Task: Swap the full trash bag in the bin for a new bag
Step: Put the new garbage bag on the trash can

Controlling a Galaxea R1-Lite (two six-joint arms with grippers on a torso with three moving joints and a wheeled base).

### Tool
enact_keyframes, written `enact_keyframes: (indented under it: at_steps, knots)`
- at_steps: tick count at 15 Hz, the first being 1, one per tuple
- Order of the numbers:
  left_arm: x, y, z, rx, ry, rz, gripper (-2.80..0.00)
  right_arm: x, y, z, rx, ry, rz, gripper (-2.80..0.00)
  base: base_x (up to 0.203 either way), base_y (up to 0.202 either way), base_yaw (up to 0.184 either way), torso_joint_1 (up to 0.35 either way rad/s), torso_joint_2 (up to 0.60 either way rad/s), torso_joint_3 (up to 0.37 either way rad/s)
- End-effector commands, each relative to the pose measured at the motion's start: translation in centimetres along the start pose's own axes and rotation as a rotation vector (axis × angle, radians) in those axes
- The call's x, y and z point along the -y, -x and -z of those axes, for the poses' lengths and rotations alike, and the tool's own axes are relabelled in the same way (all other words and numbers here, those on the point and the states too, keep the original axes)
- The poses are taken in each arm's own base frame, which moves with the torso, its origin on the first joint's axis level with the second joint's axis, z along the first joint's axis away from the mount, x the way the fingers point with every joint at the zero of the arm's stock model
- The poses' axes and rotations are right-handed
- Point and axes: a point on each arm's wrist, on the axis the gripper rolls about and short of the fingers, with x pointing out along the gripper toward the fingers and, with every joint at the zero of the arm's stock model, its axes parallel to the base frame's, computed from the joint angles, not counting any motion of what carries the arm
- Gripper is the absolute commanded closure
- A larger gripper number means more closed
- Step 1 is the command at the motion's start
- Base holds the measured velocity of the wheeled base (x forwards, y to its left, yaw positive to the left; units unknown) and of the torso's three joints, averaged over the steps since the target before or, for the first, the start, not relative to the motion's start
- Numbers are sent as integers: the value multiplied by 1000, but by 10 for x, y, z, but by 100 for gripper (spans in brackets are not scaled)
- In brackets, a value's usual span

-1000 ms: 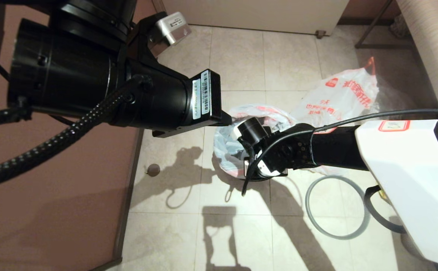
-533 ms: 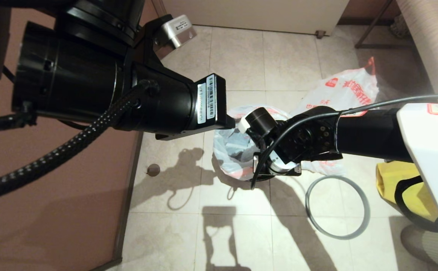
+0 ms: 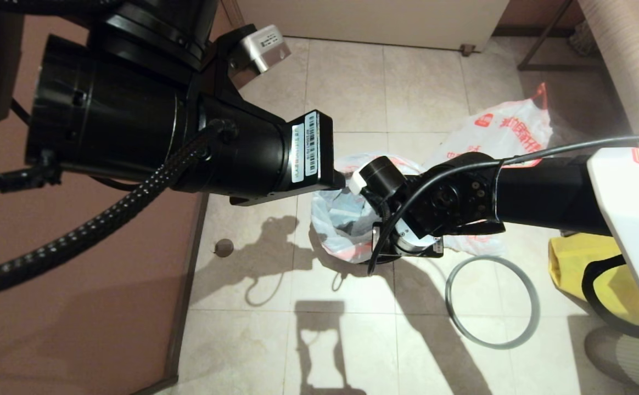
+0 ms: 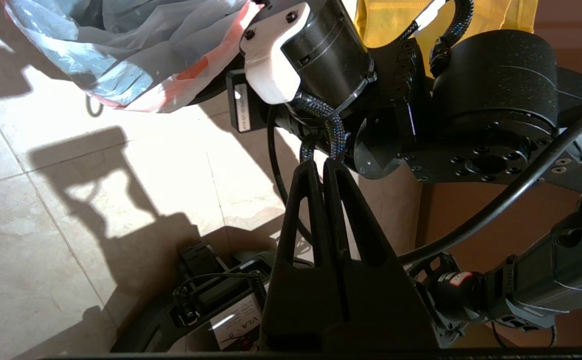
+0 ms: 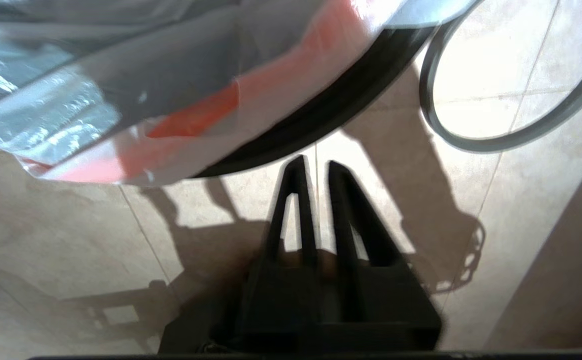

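Observation:
The full trash bag, white with red print, sits in the black bin with its top spread over the rim; the same full trash bag fills the top of the right wrist view. My right gripper hangs just outside the bin's rim, open by a narrow gap with nothing in it; in the head view the right wrist hides it. My left gripper is shut and empty, held above the floor beside the right wrist, near the full trash bag. The new bag lies flat on the floor behind the bin.
The grey ring rim lies on the tiles right of the bin, also seen as the grey ring. A yellow bag stands under the right arm. A brown wall runs along the left; a white cabinet stands at the back.
The right arm has risen and its wrist has shifted right over the bin, uncovering the yellow bag. The left arm has edged slightly right.

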Motion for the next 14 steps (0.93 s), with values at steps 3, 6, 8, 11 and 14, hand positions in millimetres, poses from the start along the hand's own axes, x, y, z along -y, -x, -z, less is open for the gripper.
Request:
enact_keyframes:
  at_steps: [3, 6, 8, 11, 14]
  knots:
    - [1, 1, 1, -2, 1, 0, 0, -5, -2, -5, 48, -43, -37, -280, 0, 0, 0, 0, 0, 0]
    - [1, 1, 1, -2, 1, 0, 0, -10, -18, 0, 42, -58, -32, -280, 0, 0, 0, 0, 0, 0]
    - [1, -1, 1, -7, 0, 0, 0, -7, -39, -2, 43, -79, -9, -280, 0, 0, 0, 0, 0, 0]
    - [3, -5, 2, -7, -2, 4, 0, -7, -44, -7, 76, -91, -24, -280, 0, 0, 0, 0, 0, 0]
    - [3, -12, 3, -10, -4, -8, 0, -10, -38, -15, 128, -61, -60, 0, 0, 0, 0, 0, 0, 0]
